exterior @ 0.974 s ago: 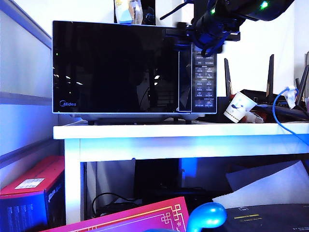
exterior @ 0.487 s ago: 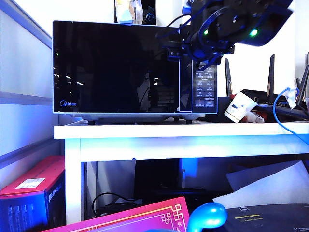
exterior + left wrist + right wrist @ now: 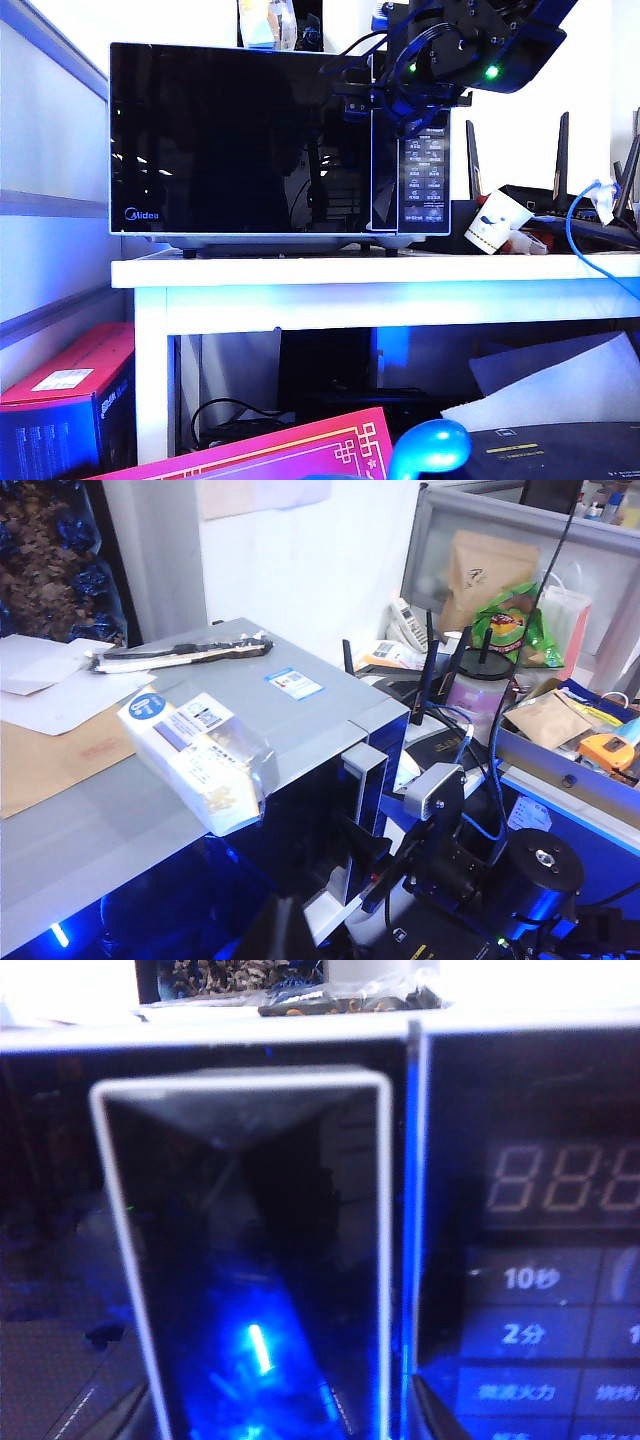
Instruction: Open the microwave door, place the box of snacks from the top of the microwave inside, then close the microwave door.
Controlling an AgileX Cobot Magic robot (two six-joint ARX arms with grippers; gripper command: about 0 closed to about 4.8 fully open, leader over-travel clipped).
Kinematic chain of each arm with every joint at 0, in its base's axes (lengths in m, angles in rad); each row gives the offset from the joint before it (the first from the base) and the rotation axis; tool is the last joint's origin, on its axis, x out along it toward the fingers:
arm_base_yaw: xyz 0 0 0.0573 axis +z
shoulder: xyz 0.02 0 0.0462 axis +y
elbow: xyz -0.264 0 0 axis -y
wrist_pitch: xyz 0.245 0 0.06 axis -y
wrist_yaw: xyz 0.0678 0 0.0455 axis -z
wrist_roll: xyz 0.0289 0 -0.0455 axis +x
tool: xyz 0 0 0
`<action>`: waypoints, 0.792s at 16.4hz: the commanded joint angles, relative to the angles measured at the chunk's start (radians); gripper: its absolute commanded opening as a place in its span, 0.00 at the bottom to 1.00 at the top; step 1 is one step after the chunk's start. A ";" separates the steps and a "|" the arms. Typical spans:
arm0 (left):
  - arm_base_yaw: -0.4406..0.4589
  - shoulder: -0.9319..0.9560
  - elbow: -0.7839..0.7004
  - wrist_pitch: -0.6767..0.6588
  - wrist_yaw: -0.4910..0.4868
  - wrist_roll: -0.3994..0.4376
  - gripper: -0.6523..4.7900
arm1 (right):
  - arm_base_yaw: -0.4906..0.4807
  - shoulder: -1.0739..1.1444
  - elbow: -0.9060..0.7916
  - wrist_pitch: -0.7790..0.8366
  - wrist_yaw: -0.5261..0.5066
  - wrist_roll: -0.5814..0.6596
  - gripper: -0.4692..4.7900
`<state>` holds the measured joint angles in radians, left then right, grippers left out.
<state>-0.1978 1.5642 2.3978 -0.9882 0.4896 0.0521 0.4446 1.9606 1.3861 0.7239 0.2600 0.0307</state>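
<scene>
In the exterior view, the microwave [image 3: 280, 140] is sitting on a white table [image 3: 380, 270], and its door [image 3: 240, 135] is lying flush with the front, closed. The right arm is reaching in from the upper right, and the right gripper [image 3: 352, 88] is hanging in front of the top of the door's handle strip [image 3: 384, 160], just beside the button panel [image 3: 424, 178]; its fingers are dark against the dark glass, so the gap between them is hard to read here. A paper cup [image 3: 497, 222] is lying on its side to the right of the microwave, near a blue cable [image 3: 572, 235]. In the left wrist view, the camera is looking down over the grey top of the microwave [image 3: 200, 740], where the box of snacks [image 3: 198, 755] is resting at the front edge, its blue sticker facing up, well apart from a dark flat strip [image 3: 180, 652] lying farther back. The left gripper is showing only as a dark edge at the frame's border and its jaws are closed with nothing between them. The right gripper [image 3: 385, 865] is showing at the handle. In the right wrist view, the right gripper [image 3: 275, 1415] is standing with jaws wide, one finger [image 3: 120, 1422] on each side of the handle strip [image 3: 250, 1250], not clamping it, with the lit display [image 3: 565, 1185] beside.
</scene>
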 commanded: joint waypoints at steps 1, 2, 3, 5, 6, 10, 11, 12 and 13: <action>0.001 -0.002 0.003 0.008 0.004 0.001 0.11 | 0.001 -0.003 0.005 0.007 -0.005 0.003 0.28; 0.001 -0.002 0.003 0.008 0.004 0.000 0.11 | 0.001 -0.004 0.005 0.005 -0.005 0.003 0.26; 0.001 -0.002 0.003 0.008 0.004 0.001 0.11 | 0.001 -0.004 0.003 0.005 -0.005 0.003 0.26; 0.001 -0.002 0.003 0.007 0.004 0.001 0.11 | 0.001 -0.021 0.002 -0.031 -0.012 0.002 0.26; 0.001 -0.002 0.003 0.007 0.004 0.000 0.11 | 0.001 -0.038 0.001 -0.075 -0.016 0.002 0.26; 0.001 -0.002 0.003 0.007 0.004 0.000 0.11 | 0.003 -0.116 0.001 -0.226 -0.019 0.003 0.26; 0.001 -0.002 0.003 0.007 0.004 0.000 0.11 | 0.003 -0.118 0.002 -0.220 -0.019 0.003 0.26; 0.001 -0.002 0.003 0.007 0.004 0.000 0.11 | 0.003 -0.118 0.002 -0.219 -0.019 0.003 0.26; 0.001 -0.002 0.003 0.007 0.004 0.000 0.11 | 0.003 -0.118 0.002 -0.223 -0.031 0.003 0.32</action>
<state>-0.1978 1.5646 2.3978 -0.9886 0.4900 0.0521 0.4519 1.8534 1.3781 0.4706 0.2481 0.0334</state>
